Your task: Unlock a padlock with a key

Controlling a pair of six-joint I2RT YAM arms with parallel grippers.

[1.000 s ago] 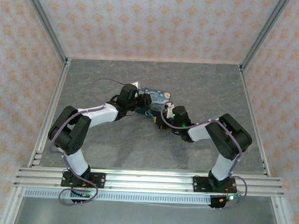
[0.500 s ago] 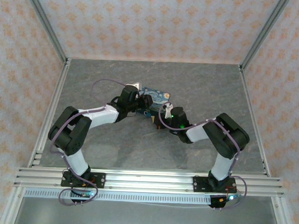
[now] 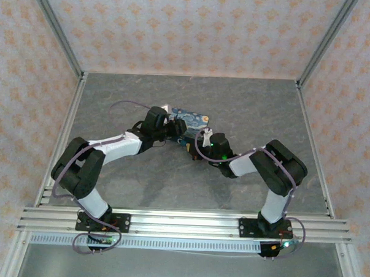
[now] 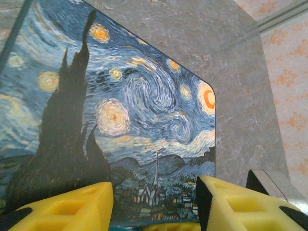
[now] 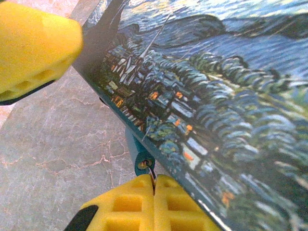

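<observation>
In the right wrist view the padlock, a small blue body, lies on the floor under the tin's raised edge, keyhole end toward me. My right gripper is shut on the key, a thin metal sliver whose tip sits at the keyhole. My left gripper stands open, its yellow fingers apart in front of the painted tin. One left finger shows well clear of the padlock. From above, both grippers meet at the tin's near edge.
The starry-night tin lies mid-table and overhangs the padlock. Grey marble-pattern floor surrounds it, fenced by aluminium posts and papered walls. The arm bases are bolted to the near rail.
The left jaws have spread wider, and the left arm's elbow has swung out to the left. The right gripper has stayed shut at the padlock.
</observation>
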